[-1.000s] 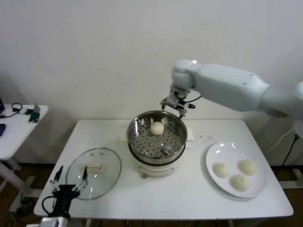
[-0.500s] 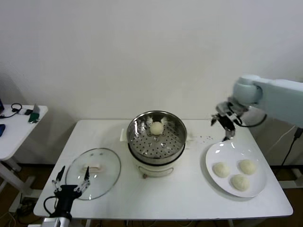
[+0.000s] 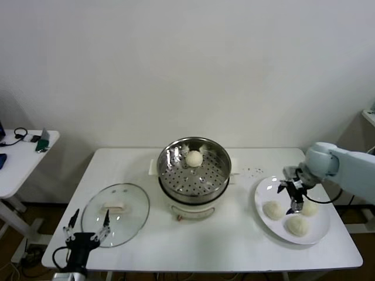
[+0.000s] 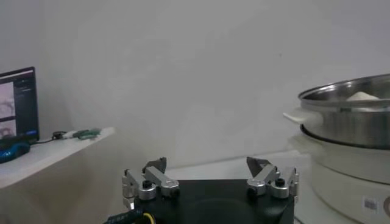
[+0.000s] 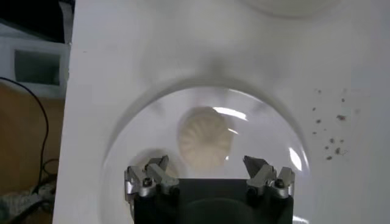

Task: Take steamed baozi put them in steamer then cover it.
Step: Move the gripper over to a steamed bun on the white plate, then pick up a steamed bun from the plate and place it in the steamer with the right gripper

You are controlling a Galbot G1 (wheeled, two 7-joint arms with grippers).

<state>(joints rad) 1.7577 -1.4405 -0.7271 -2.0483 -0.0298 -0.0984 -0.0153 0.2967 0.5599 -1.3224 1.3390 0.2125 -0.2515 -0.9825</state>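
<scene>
I am partway through the loading step: one small round cream-white dough bun (image 3: 194, 158) already sits on the perforated floor of the round shiny stainless-steel steamer basket (image 3: 194, 179), toward its far side, and three more cream-white buns wait on the flat round white plate (image 3: 265, 194) at my right end of the white table (image 3: 234, 234). My right gripper (image 3: 293, 194) hangs over that plate with its two fingers spread wide and nothing between them, poised above the gap between the nearest-to-steamer bun (image 3: 273, 209) and the far bun (image 3: 309, 207), with the third bun (image 3: 297, 225) closer to the table's front edge. From my right wrist camera a pleated bun (image 5: 205, 137) lies just ahead of the spread fingers (image 5: 149, 178), roughly centred between them. To my mind the next move calls for lowering straight down so the fingers straddle that one bun without nudging its neighbours, then closing softly, since dough this tender would likely dent or slip under a hard squeeze. My left gripper (image 3: 87, 225) waits raised well above the table at the front edge, released and empty, just beside the round clear glass lid with its cream-white bar handle (image 3: 115, 213), which lies flat on the table left of the steamer; covering is not yet due
</scene>
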